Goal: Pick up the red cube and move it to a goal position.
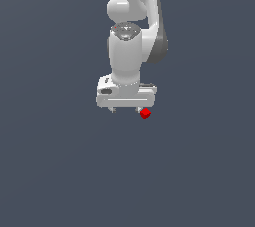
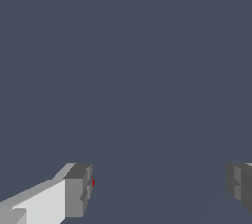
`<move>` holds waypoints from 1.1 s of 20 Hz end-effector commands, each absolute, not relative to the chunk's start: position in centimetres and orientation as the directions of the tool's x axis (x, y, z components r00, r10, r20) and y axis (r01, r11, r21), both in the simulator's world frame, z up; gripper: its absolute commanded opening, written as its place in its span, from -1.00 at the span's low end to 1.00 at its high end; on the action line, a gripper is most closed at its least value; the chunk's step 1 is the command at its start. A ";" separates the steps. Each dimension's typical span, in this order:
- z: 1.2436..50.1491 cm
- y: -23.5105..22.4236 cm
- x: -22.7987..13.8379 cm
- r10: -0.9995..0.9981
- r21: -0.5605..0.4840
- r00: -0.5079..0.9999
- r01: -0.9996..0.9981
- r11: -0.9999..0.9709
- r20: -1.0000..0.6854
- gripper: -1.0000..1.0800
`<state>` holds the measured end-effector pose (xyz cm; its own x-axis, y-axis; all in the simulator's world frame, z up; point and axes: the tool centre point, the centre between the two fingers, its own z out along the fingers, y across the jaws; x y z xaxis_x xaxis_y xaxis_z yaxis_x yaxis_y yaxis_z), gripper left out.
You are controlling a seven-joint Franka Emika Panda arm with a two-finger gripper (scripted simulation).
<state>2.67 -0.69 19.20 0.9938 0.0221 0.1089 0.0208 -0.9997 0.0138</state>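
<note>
The red cube (image 1: 145,114) is a tiny bright block on the dark grey floor, just under the white hand's corner on the exterior view's right. My gripper (image 1: 127,110) hangs straight down over the floor, with its two short fingers spread wide apart. One finger (image 1: 141,109) stands right beside the cube. In the wrist view the gripper (image 2: 160,183) is open with only bare floor between its fingers. Only a thin red sliver of the cube (image 2: 92,182) peeks out at the edge of one finger (image 2: 78,188). I cannot tell whether that finger touches the cube.
A flat dark grey floor (image 1: 60,171) fills both views. The white arm (image 1: 132,17) rises behind the hand toward the top of the exterior view. No other objects show.
</note>
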 end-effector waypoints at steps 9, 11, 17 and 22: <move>10.2 5.6 -1.3 0.314 0.011 0.948 0.314 -0.949 0.052 0.92; 8.2 6.8 -2.4 0.376 0.009 0.926 0.376 -0.927 0.040 0.92; 3.8 9.1 -5.4 0.508 0.001 0.861 0.508 -0.861 0.012 0.92; 2.0 9.8 -6.8 0.559 -0.002 0.829 0.559 -0.829 0.001 0.92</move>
<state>-5.11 10.76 4.43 0.8299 0.5564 0.0422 0.5564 -0.8308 0.0125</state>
